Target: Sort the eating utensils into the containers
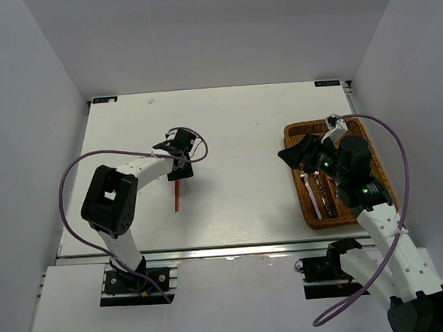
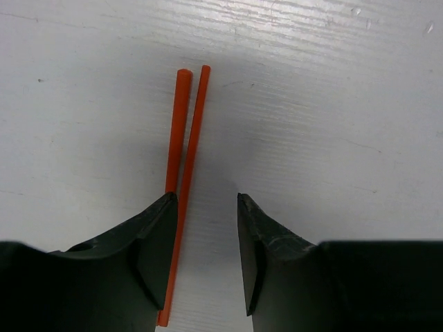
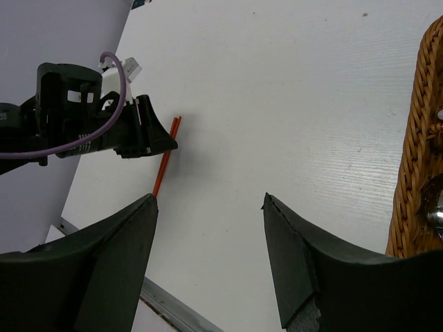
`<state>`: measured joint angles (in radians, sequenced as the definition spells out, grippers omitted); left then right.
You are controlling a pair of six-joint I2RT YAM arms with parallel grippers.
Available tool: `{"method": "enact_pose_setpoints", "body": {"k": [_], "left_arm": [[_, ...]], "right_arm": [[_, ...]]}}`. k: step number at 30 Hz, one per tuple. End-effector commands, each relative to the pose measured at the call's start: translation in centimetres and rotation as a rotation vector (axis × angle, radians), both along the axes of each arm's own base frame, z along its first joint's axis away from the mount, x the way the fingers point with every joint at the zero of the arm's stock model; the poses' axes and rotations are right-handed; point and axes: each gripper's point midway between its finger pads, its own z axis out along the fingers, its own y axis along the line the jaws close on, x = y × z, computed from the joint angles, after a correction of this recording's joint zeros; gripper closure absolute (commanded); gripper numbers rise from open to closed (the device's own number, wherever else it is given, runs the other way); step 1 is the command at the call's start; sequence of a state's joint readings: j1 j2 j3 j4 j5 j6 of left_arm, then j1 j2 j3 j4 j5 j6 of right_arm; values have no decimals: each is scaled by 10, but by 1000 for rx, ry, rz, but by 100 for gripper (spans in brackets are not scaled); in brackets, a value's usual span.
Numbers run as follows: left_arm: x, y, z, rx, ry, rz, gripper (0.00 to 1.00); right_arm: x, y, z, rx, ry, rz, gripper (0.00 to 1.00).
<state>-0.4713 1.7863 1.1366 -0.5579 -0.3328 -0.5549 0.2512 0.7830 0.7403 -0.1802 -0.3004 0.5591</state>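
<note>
Two red-orange chopsticks [image 2: 187, 131] lie side by side on the white table [image 1: 235, 135]; from above they show as a thin red line [image 1: 177, 195]. My left gripper [image 2: 205, 197] is low over them with its jaws open. One stick runs along the inner face of the left finger [image 2: 156, 242] and the other passes under it. The right finger stands apart from both. My right gripper [image 3: 210, 197] is open and empty, hovering at the left edge of the brown wicker tray [image 1: 315, 222]. Silver and pink-handled utensils [image 1: 321, 197] lie in its narrow compartments.
The tray's woven wall [image 3: 415, 138] is at the right edge of the right wrist view, with a bit of silver metal [image 3: 436, 214] inside. That view also shows my left gripper [image 3: 149, 135] over the chopsticks [image 3: 165, 166]. Grey walls enclose the table.
</note>
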Motion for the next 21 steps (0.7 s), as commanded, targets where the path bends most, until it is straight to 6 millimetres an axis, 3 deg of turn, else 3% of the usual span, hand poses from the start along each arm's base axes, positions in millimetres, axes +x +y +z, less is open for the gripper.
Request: {"method": "enact_pose_setpoints", "body": {"k": [1, 14, 21], "left_arm": [[3, -3, 4, -33, -23, 0, 50], [-7, 0, -16, -17, 31, 3, 50], [-20, -3, -33, -44, 80, 7, 57]], "right_arm": [[2, 1, 10, -7, -52, 3, 32], [3, 3, 7, -12, -50, 7, 33], [2, 2, 11, -10, -60, 5, 33]]}}
